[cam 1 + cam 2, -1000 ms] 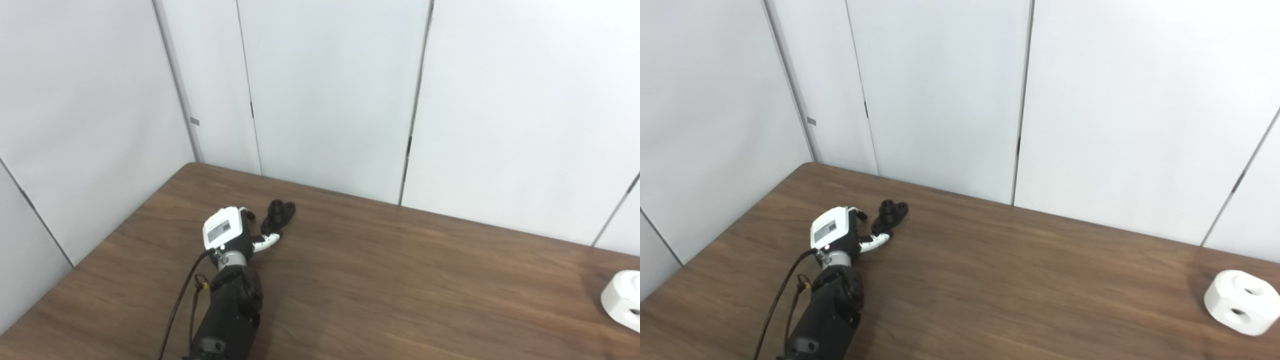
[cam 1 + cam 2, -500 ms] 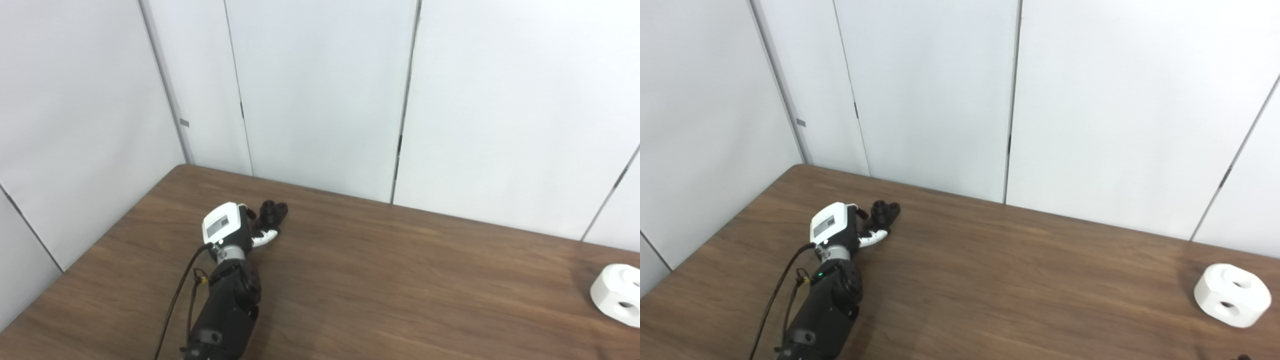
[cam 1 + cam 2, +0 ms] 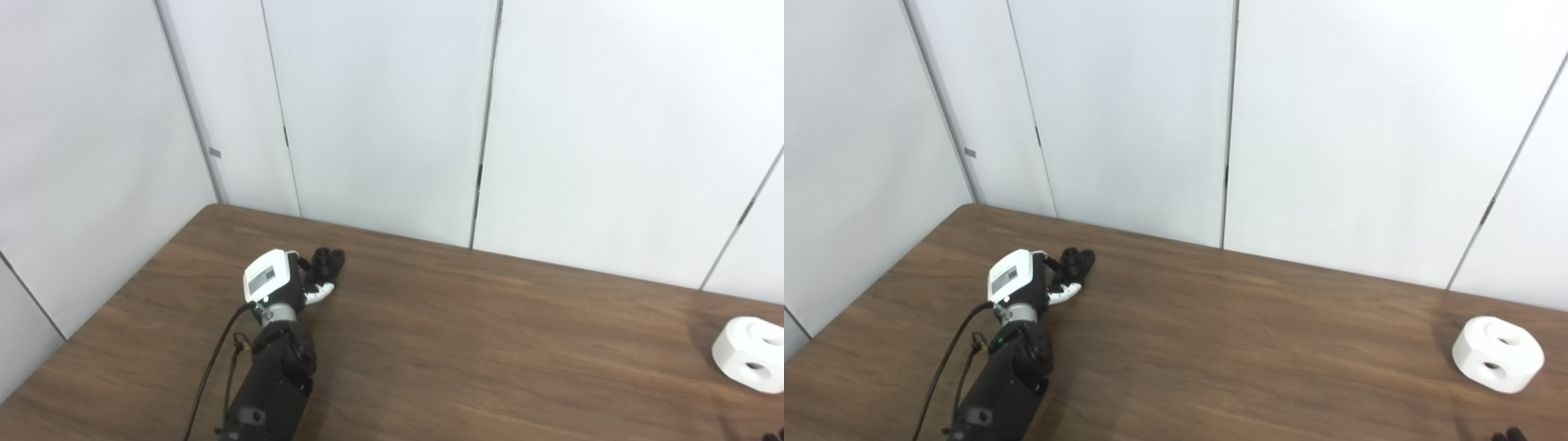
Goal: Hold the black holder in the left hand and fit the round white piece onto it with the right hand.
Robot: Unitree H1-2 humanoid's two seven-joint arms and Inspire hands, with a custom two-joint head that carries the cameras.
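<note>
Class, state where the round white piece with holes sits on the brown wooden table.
The round white piece lies near the right end of the brown wooden table, far from the left hand and the black holder.

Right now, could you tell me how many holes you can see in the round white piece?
2: one on the top face of the round white piece, one on the side facing the cameras. Its far side is hidden, so more may exist.

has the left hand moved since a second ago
Yes. Against the table corner, the left hand has slid closer to the holder, fingers now at it.
</note>
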